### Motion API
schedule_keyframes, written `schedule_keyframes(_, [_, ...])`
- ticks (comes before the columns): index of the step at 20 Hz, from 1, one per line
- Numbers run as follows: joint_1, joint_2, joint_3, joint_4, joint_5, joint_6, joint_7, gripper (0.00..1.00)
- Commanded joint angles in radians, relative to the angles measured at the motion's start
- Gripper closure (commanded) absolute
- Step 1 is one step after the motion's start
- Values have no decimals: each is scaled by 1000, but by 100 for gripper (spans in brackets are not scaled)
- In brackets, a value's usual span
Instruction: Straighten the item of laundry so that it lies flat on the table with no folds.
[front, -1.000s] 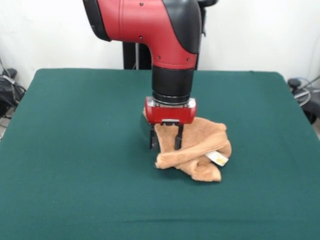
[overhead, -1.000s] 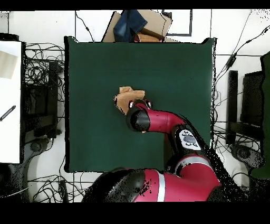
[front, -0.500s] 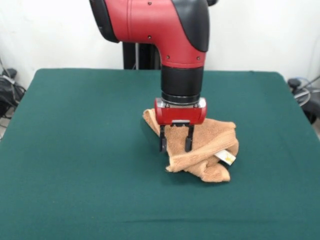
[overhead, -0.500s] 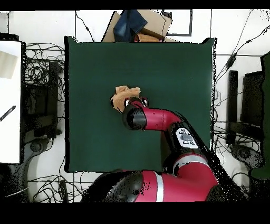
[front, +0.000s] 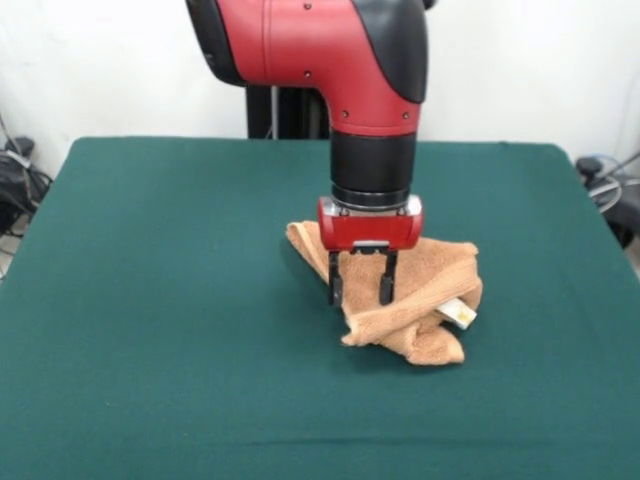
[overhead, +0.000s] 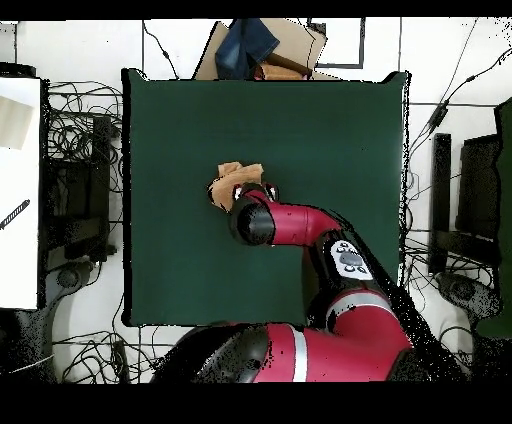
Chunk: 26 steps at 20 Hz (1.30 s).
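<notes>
Since a second ago the red-black arm's jaws (front: 359, 290) — spread, astride a fold — have dragged the crumpled peach-tan terry towel (front: 420, 310) toward 3 o'clock in the front view on the dark green counter (front: 150, 300) — still bunched, far from flat.

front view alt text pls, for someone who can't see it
A red and black robot arm holds its open end effector over a crumpled peach-tan towel on a dark green table. A small white label shows at the towel's right edge.

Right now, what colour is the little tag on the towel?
White, maybe with a yellowish mark. The tag sits at the towel's edge, clearest in the front view.
</notes>
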Motion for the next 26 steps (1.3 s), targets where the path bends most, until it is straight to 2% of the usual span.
schedule_keyframes(1, [53, 53, 69, -8, 43, 17, 177, 0])
schedule_keyframes(7, [72, 22, 46, -12, 55, 81, 166, 0])
schedule_keyframes(10, [177, 64, -83, -111, 53, 175, 142, 0])
schedule_keyframes(12, [190, 81, -105, -139, 54, 204, 135, 0])
schedule_keyframes(15, [143, 114, -52, -136, 44, 156, 124, 0])
schedule_keyframes(20, [62, 237, 43, -194, 4, 51, 92, 0])
schedule_keyframes(26, [38, 329, 69, -269, -38, 9, 59, 0])
